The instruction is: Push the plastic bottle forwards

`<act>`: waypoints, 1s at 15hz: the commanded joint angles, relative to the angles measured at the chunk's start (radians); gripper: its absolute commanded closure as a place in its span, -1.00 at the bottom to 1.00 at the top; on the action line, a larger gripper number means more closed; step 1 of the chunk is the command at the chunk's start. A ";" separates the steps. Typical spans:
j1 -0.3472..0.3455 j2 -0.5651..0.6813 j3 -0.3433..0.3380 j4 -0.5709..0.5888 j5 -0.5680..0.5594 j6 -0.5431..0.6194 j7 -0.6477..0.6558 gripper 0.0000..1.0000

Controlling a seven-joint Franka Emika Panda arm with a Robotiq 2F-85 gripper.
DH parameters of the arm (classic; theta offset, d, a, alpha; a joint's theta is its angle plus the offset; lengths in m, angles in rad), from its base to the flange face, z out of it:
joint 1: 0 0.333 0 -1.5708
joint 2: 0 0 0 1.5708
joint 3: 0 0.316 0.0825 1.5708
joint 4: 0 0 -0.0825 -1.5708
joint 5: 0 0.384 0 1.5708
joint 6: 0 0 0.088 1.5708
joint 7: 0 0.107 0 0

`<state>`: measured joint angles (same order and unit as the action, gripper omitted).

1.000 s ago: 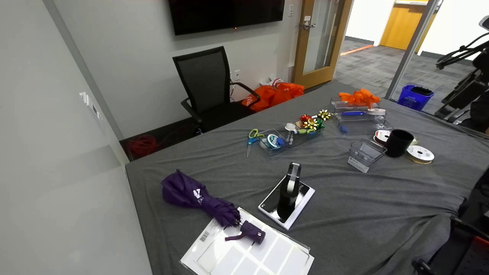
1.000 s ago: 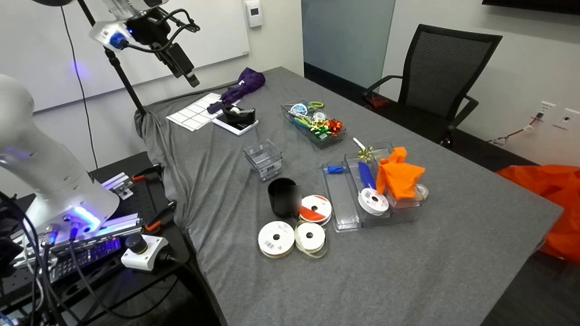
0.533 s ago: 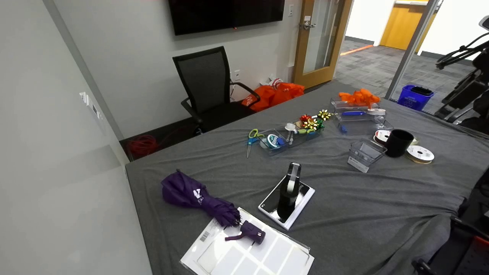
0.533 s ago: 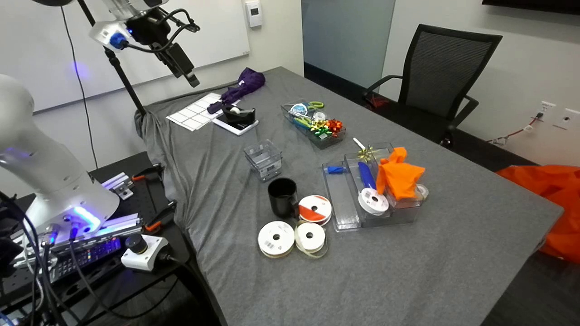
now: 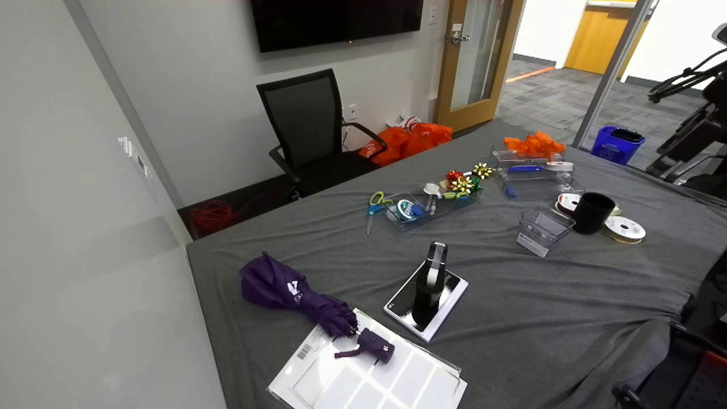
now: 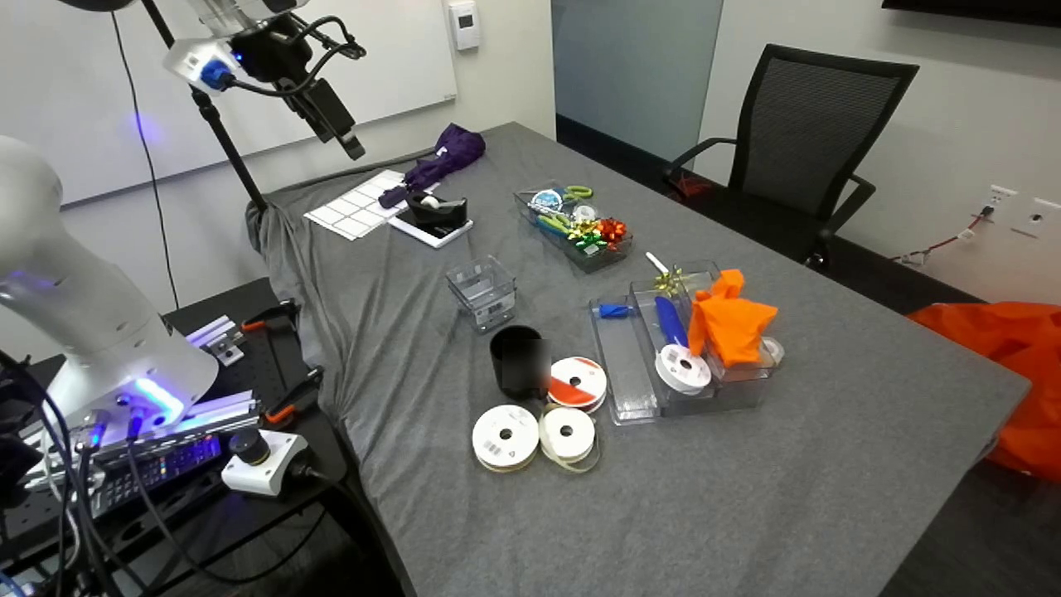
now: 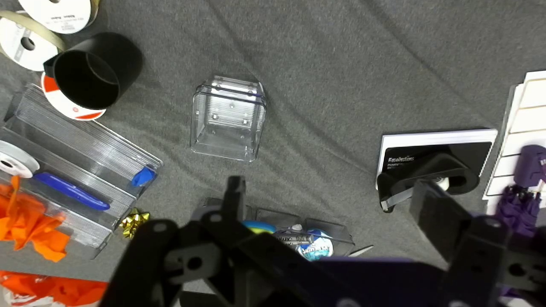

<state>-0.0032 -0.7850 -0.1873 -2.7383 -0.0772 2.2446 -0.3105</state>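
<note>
A small clear, pale grey-blue plastic piece (image 7: 228, 121) about the size of the black mug stands on the grey cloth. It looks like an open box-like container; no plain bottle shape shows. It is also in both exterior views (image 5: 544, 230) (image 6: 483, 294), beside the mug. My gripper (image 7: 329, 187) is open and empty, its fingers wide apart in the wrist view. In an exterior view the gripper (image 6: 348, 148) hangs high above the table, on the umbrella side, apart from the clear plastic piece. The arm is partly in sight at the right edge in the other exterior view.
The black mug (image 6: 515, 365) and ribbon spools (image 6: 506, 435) stand near the clear piece. A black tape dispenser (image 5: 430, 289) sits on a white pad. A purple umbrella (image 5: 295, 295), a tray of bows (image 6: 590, 249) and a stepped clear tray (image 6: 634, 381) are also on the table.
</note>
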 commanded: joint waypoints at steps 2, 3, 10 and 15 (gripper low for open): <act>-0.005 0.029 -0.020 -0.010 0.015 0.057 -0.017 -1.00; -0.006 0.043 -0.029 -0.010 0.018 0.076 -0.021 -1.00; 0.004 0.251 -0.155 0.006 0.070 0.251 -0.085 -1.00; 0.019 0.444 -0.159 0.013 0.138 0.445 -0.102 -1.00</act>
<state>0.0031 -0.4649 -0.3480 -2.7421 0.0179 2.5884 -0.3844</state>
